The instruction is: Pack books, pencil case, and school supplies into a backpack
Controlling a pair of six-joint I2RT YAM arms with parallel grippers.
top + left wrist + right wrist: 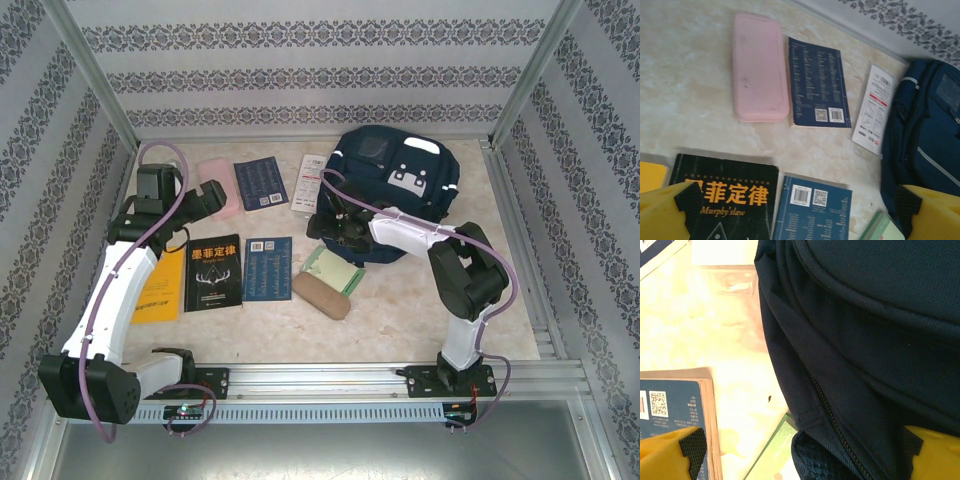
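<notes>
Right pincer (801,445) apart beside backpack (400,185) zip (832,425), near tabletop middle | left pincer (797,202) apart near black book (214,272) | step: likely opening backpack | next: pinch zip

backpack (400,185) navy, rear-right | books (214,272) flat, left | white pack (308,183) maybe touching backpack

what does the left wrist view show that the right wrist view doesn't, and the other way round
Left wrist view, not the right: the pink pencil case, the black book and a corner of the yellow book. Right wrist view, not the left: a zipper seen close up. Both: the backpack, the nearer dark blue booklet and the pale green notebook.
</notes>
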